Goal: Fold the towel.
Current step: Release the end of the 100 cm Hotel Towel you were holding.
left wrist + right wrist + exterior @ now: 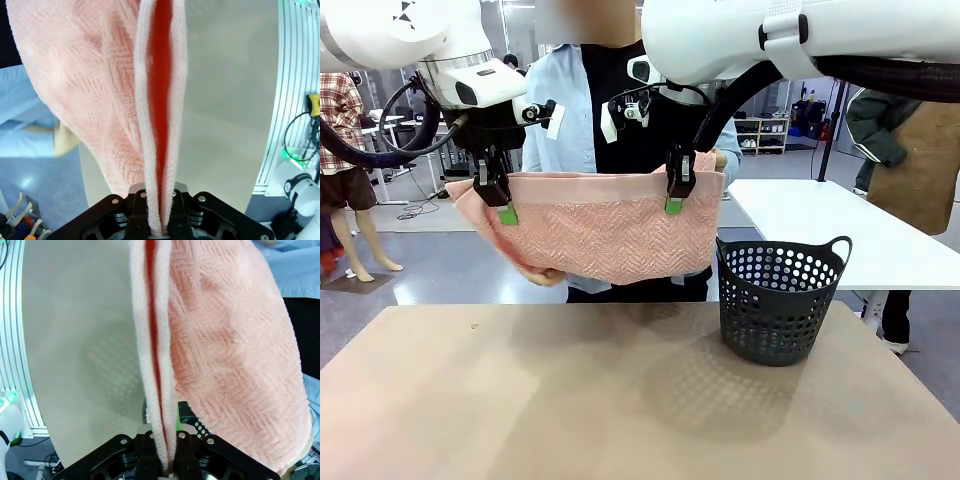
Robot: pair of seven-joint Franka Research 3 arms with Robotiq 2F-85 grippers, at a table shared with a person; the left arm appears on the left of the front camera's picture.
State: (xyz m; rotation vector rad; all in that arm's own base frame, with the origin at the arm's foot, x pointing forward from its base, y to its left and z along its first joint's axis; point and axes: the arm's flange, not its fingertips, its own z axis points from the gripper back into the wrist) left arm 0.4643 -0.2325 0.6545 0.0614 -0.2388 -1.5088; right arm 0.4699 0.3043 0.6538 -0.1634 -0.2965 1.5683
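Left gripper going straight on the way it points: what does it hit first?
Beyond the towel it clamps, the left gripper would likely reach the table first; nothing else seems in line, though depth is unclear.

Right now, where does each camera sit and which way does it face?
Front: fixed on the robot's side, facing across the table at the person; left arm and right arm reach in, jaws shut on the towel's top edge; basket at right.
Left wrist: on the left arm, looking down along its jaws at the towel's doubled edge and the table.
Right wrist: likewise on the right arm; basket behind the towel.
Shared: both wrist views show that pinched edge and the person's sleeve.
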